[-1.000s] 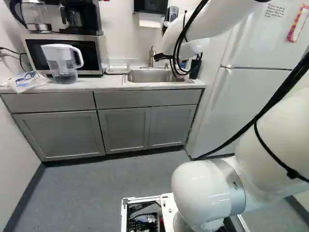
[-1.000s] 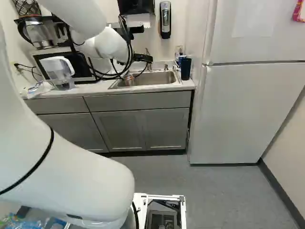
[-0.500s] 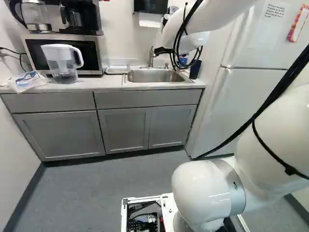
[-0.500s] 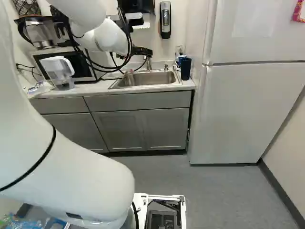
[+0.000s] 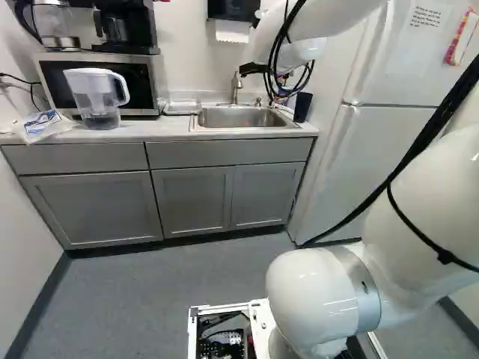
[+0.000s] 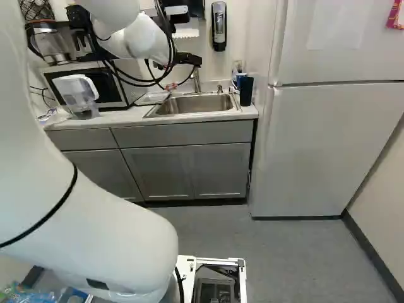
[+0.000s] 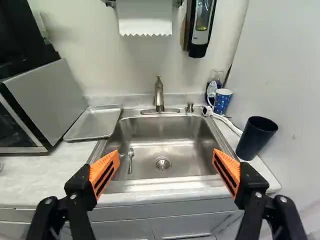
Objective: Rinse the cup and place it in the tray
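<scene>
The white arm (image 5: 314,292) rose on the near side of the sink (image 7: 165,135), reaching toward it over the floor. Its gripper (image 6: 187,59) hung higher than the sink, open, with the two orange-padded fingers (image 7: 104,172) spread wide on either side of the basin's near edge in the wrist view. Grey cabinets (image 6: 189,170) stood below the sink, and the white fridge (image 6: 328,151) stood to its right. A dark cup (image 7: 255,142) stood on the counter (image 7: 30,175) just beside the sink, to the right; which cup the task meant could not be told, as a blue patterned cup (image 7: 222,102) also stood farther back, by the sink's far right corner. A spoon (image 7: 130,154) lay in the sink, left of the drain (image 7: 162,164). The metal tray (image 7: 93,123) lay just left of the sink, and beyond it to the left were the microwave (image 7: 50,102) and the clear pitcher (image 5: 97,101), which stood upright in front of the microwave. The faucet (image 7: 159,95) rose from the sink's far rim. On the wall past the sink hung paper towel (image 7: 145,17), with the soap dispenser (image 7: 201,30) to the right of it.
</scene>
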Motion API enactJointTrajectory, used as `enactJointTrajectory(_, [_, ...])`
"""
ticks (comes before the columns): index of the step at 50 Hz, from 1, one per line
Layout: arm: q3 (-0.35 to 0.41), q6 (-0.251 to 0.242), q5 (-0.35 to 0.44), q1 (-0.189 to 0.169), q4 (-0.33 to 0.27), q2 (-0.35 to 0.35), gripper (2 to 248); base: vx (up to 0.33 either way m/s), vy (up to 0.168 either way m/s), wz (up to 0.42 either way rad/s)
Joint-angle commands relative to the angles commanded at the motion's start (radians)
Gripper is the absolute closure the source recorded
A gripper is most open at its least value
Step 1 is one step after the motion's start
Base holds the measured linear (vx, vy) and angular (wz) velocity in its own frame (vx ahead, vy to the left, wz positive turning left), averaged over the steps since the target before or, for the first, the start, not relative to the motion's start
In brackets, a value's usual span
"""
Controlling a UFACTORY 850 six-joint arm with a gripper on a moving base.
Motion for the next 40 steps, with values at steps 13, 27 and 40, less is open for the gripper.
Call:
enactJointTrajectory(13, [-0.003, 0.000, 0.000, 0.000, 0.000, -0.003, 3, 0.000, 0.000, 0.000])
enactJointTrajectory(27, [-0.003, 0.000, 0.000, 0.000, 0.000, -0.003, 3, 0.000, 0.000, 0.000])
enactJointTrajectory(40, [-0.003, 0.000, 0.000, 0.000, 0.000, -0.003, 3, 0.000, 0.000, 0.000])
